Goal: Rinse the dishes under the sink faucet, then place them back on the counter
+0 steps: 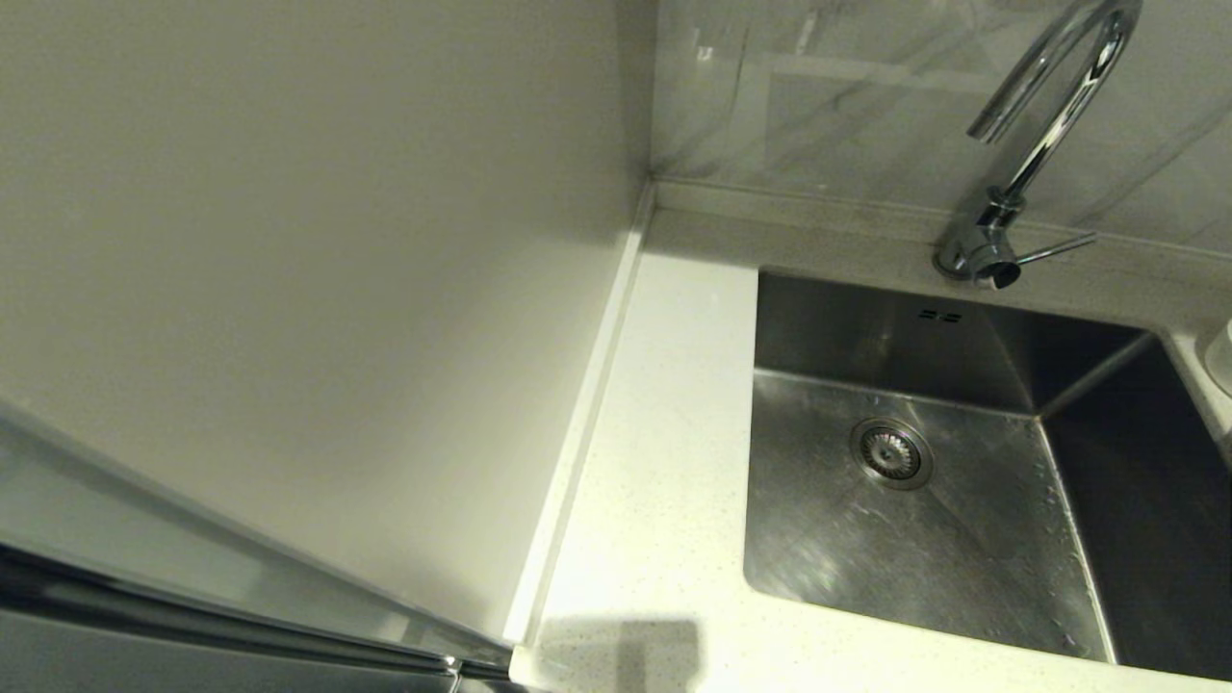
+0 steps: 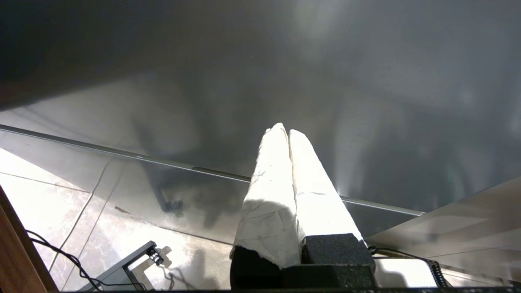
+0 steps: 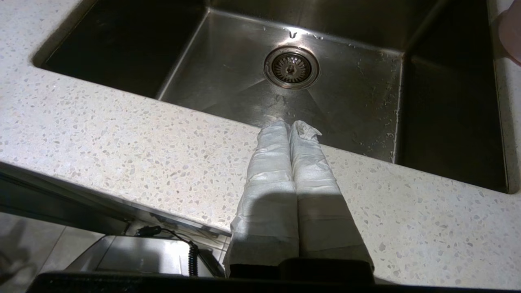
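- The sink [image 1: 924, 539] is the landmark: it holds no bowl, its drain [image 1: 891, 452] sits bare mid-basin, and no water runs from the faucet [image 1: 1020, 173] behind its back rim.
- Only slivers of the dishes show: a pale rounded edge [image 1: 1220, 356] on the counter [image 1: 664, 462] just past the sink's right rim, and a pink edge [image 3: 511, 32] in the right wrist view. Which bowls these are cannot be told.
- The right gripper [image 3: 291, 124] hovers over the counter strip at the sink's front rim, its padded fingers pressed together and holding nothing.
- The left gripper [image 2: 285, 129] hangs low, well off from the sink, near a grey panel above the floor; fingers together, nothing held.
- The step in hand looks like reaching for a first bowl. To do it well, the right arm should spread its fingers before it swings past the sink's right rim.
- Pinch one wall of the shallow bowl; glazed rims slip on padded tips.
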### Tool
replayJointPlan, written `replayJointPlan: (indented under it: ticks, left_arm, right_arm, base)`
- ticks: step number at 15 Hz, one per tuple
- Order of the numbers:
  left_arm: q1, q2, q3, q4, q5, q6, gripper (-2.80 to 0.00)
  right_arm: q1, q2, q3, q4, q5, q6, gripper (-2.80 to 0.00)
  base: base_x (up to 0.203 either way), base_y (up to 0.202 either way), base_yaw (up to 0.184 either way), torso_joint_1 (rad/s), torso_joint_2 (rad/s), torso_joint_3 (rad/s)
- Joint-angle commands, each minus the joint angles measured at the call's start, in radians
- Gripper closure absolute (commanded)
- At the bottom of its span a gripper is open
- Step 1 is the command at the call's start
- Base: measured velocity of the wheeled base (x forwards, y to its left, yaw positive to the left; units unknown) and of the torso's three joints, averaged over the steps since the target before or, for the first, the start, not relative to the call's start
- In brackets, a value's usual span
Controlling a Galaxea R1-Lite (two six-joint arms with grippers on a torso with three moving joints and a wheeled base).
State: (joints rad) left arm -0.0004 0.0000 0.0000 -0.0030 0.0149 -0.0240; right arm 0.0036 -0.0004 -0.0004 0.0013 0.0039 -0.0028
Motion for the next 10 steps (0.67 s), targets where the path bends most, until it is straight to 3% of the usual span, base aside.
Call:
replayJointPlan:
  ticks: [1, 10]
  left_arm:
    - [0.0, -0.003, 0.0, 0.0, 0.0, -0.001, 0.0]
    - [0.0, -0.003, 0.0, 0.0, 0.0, 0.001, 0.0]
  right_arm:
    - [0.0, 0.003, 0.0, 0.0, 0.001, 0.0, 0.0]
    - [0.001, 0.003, 0.0, 0.0, -0.004, 0.001, 0.0]
  base:
    - [0.0, 0.0, 0.0, 0.0, 0.0, 0.0]
    - [0.0, 0.0, 0.0, 0.0, 0.0, 0.0]
